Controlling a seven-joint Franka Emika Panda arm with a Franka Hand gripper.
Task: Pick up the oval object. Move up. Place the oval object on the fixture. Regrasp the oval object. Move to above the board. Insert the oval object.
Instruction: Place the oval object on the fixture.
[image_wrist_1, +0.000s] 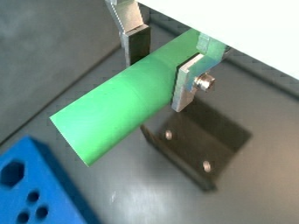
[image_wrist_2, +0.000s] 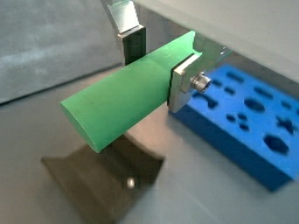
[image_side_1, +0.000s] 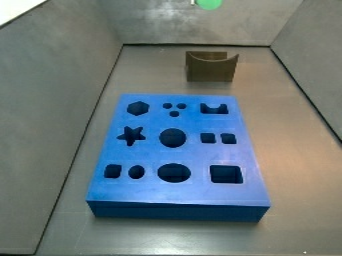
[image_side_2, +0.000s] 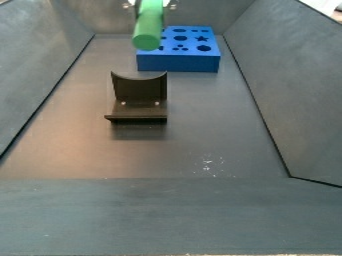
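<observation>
My gripper (image_wrist_1: 162, 74) is shut on the bright green oval object (image_wrist_1: 117, 114), held in the air with a silver finger plate on each side. It shows the same way in the other wrist view, where the gripper (image_wrist_2: 158, 74) grips the rod (image_wrist_2: 117, 109). The olive-brown fixture (image_wrist_1: 201, 140) lies on the floor below the rod and also shows in a wrist view (image_wrist_2: 107, 179). In both side views the rod (image_side_2: 147, 22) (image_side_1: 207, 3) hangs high above the fixture (image_side_2: 136, 98) (image_side_1: 210, 65). The blue board (image_side_1: 177, 150) (image_side_2: 181, 48) lies apart from it.
The board's corner shows in a wrist view (image_wrist_1: 30, 188) and its holed top in the other (image_wrist_2: 246, 105). Grey sloping walls (image_side_1: 80, 100) surround the dark floor (image_side_2: 174, 150) on all sides.
</observation>
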